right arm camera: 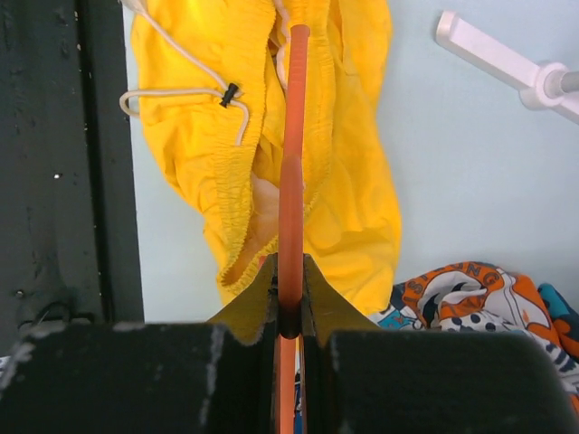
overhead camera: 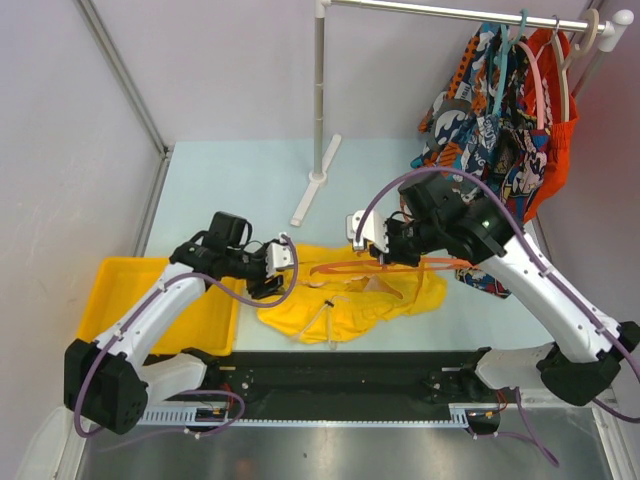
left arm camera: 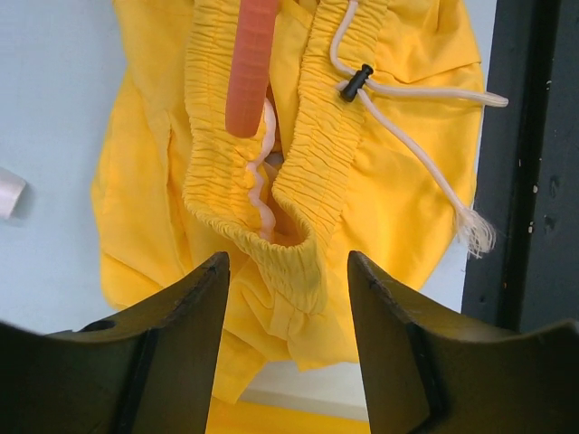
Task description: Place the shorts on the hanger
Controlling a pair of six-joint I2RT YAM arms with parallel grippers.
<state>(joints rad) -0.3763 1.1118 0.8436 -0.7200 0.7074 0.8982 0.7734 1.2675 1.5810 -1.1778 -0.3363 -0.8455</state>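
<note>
White shells and black joints marked the left arm and right arm, each looped with a purple cable; the left gripper had dark, wedge-shaped fingers.

Hanger in right end effector, over shorts

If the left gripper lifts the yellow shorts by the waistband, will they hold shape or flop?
Probably flop: the yellow shorts lie crumpled in soft folds, so the legs should hang. The gathered elastic waistband looks thick enough to pinch, though it may stretch. The loose drawstring will likely dangle and could snag the orange hanger.
</note>
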